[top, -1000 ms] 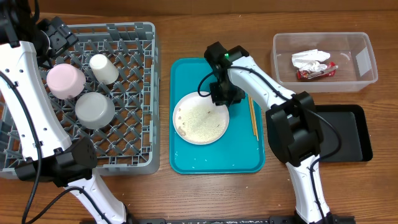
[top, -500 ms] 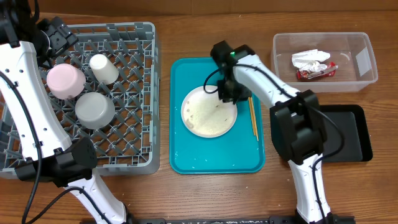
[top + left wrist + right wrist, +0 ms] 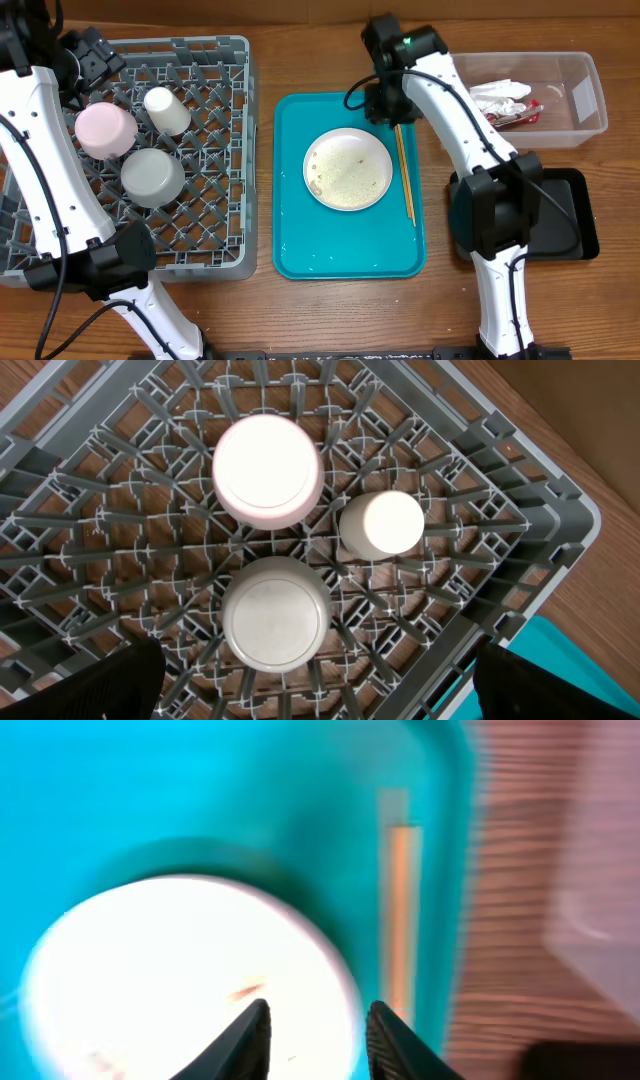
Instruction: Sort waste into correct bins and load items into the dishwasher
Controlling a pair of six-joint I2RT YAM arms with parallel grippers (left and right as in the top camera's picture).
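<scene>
One white plate (image 3: 348, 169), rice grains (image 3: 340, 182) still on it, has slid right across the teal tray (image 3: 300, 250). The right gripper (image 3: 384, 104) has drawn back beside the chopsticks (image 3: 404, 180).

The left gripper (image 3: 320, 698) gapes wide over the dish rack (image 3: 520, 490).

The right gripper's fingers (image 3: 250, 1038) are slightly parted and empty, so I judge the rice needs binning before loading.

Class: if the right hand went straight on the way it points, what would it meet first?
Most likely the white plate, near its rim, straight ahead of the right hand. Blur hides depth, so the teal tray beside it is possible.
</scene>
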